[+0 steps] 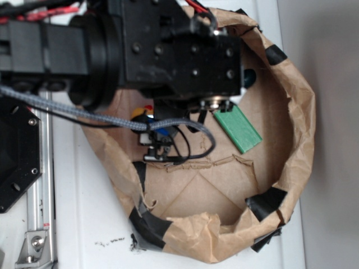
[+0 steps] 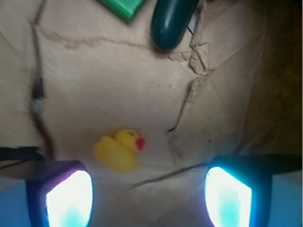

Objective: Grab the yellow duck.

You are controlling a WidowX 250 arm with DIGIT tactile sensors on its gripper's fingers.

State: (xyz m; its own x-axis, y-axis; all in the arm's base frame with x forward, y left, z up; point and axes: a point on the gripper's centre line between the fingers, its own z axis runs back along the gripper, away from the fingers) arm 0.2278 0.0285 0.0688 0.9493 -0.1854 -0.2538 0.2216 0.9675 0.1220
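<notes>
In the wrist view the gripper (image 2: 149, 196) is spread wide with nothing between its two glowing fingers (image 2: 68, 198) — both pads sit at the near edge of the picture, well apart. The duck (image 2: 118, 150) lies on the brown paper floor of the bin (image 1: 297, 112), just beyond the left finger and left of the midline between them, not yet inside the gap. Its long axis runs roughly left to right, with the red beak pointing right toward the centre. So the coming move likely calls for a small shift left and forward before closing.

From outside, the arm hides most of the duck; only a bit of yellow and red (image 1: 143, 112) shows below it. A green block (image 1: 238, 129) and a dark rounded object (image 2: 171, 21) lie further off, clear of the duck.
</notes>
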